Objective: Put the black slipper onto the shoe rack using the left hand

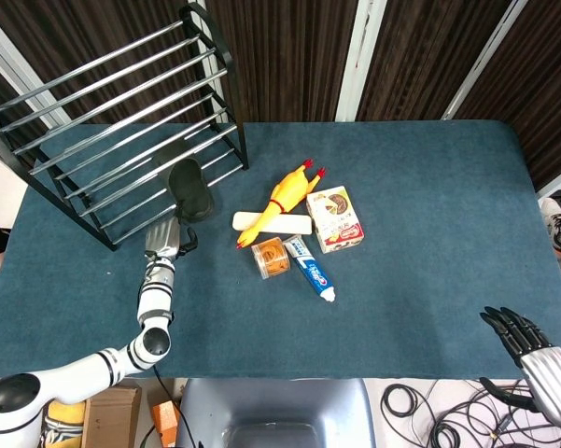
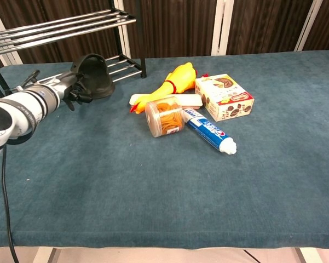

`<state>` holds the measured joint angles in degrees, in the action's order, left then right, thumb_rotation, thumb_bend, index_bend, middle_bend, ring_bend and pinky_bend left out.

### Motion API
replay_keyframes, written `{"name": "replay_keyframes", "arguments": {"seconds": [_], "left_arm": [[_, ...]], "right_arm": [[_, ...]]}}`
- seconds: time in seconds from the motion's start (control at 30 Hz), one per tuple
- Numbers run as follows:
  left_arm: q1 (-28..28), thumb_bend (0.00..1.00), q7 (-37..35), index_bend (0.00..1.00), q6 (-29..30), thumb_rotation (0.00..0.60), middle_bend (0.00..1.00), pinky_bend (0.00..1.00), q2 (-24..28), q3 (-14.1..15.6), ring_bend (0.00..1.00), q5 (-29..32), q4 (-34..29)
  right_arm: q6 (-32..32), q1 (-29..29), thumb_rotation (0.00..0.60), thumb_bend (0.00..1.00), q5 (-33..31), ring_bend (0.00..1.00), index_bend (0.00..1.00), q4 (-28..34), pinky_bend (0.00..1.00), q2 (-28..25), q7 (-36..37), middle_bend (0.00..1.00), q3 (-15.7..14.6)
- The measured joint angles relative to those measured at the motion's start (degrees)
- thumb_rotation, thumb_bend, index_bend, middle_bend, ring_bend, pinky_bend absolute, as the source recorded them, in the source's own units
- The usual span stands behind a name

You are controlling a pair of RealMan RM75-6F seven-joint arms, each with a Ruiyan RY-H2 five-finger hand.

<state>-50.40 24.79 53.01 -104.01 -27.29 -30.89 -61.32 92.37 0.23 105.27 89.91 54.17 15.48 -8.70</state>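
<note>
The black slipper (image 1: 190,189) (image 2: 93,80) is tipped up at the front right corner of the black-and-chrome shoe rack (image 1: 121,121) (image 2: 60,30), over its lowest bars. My left hand (image 1: 168,241) (image 2: 68,93) grips the slipper's near end from the table side; the fingers are partly hidden behind it. My right hand (image 1: 532,355) hangs past the table's near right corner with its fingers spread and nothing in it; the chest view does not show it.
In the middle of the blue table (image 1: 429,205) lie a yellow rubber chicken (image 1: 294,191) (image 2: 175,79), a white bar (image 1: 273,223), a snack box (image 1: 335,218) (image 2: 224,97), a small orange jar (image 1: 271,257) (image 2: 164,116) and a toothpaste tube (image 1: 310,268) (image 2: 208,130).
</note>
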Motion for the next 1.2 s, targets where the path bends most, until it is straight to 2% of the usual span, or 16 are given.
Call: {"name": "replay_keyframes", "arguments": {"seconds": [0.3, 0.5, 0.8, 0.93, 1.0, 1.03, 1.1, 1.2], "left_arm": [[-1.39, 0.69, -8.21, 0.00, -0.95, 0.449, 0.30, 0.39, -2.78, -1.39, 0.30, -4.32, 5.99], [-1.91, 0.69, -14.04, 0.00, -2.54, 0.535, 0.28, 0.38, -4.12, -1.83, 0.28, -8.15, 9.43], [-2.42, 0.69, -16.22, 0.00, -2.96, 0.537, 0.26, 0.38, -4.63, -2.05, 0.26, -10.27, 11.39], [-1.55, 0.67, -16.26, 0.00, -1.47, 0.471, 0.30, 0.40, -3.65, -1.52, 0.32, -11.37, 8.74], [-0.72, 0.61, -16.03, 0.00, -0.82, 0.472, 0.31, 0.40, -2.59, -0.96, 0.32, -11.96, 6.02], [-0.26, 0.54, -15.83, 0.00, -0.55, 0.475, 0.31, 0.40, -1.93, -0.65, 0.32, -12.21, 4.47], [1.16, 0.46, -15.26, 0.00, 0.38, 0.446, 0.30, 0.41, 0.18, 0.36, 0.32, -13.08, -0.34], [4.09, 0.41, -14.52, 0.00, 2.44, 0.404, 0.28, 0.41, 4.42, 2.62, 0.30, -15.37, -9.68]], "right_arm": [[0.41, -0.04, 0.600, 0.16, -0.01, 0.03, 0.00, -0.28, 0.15, -0.17, 0.73, 0.06, 0.10], [0.46, -0.09, 0.600, 0.16, 0.09, 0.03, 0.00, -0.31, 0.15, -0.11, 0.73, 0.06, 0.09], [0.24, -0.04, 0.600, 0.16, 0.00, 0.03, 0.00, -0.28, 0.15, -0.05, 0.47, 0.06, 0.14], [0.20, -0.05, 0.600, 0.16, 0.16, 0.03, 0.00, -0.17, 0.15, 0.05, 0.07, 0.06, 0.11], [0.08, -0.05, 0.600, 0.16, 0.18, 0.03, 0.00, -0.13, 0.15, 0.12, -0.22, 0.06, 0.09], [-0.05, -0.03, 0.600, 0.16, 0.19, 0.03, 0.00, -0.08, 0.15, 0.15, -0.35, 0.06, 0.08], [-0.37, 0.06, 0.600, 0.16, 0.16, 0.03, 0.00, 0.05, 0.15, 0.20, -0.63, 0.06, 0.06], [-0.61, 0.10, 0.600, 0.16, -0.06, 0.03, 0.00, 0.24, 0.15, 0.28, -1.02, 0.06, 0.13]]}}
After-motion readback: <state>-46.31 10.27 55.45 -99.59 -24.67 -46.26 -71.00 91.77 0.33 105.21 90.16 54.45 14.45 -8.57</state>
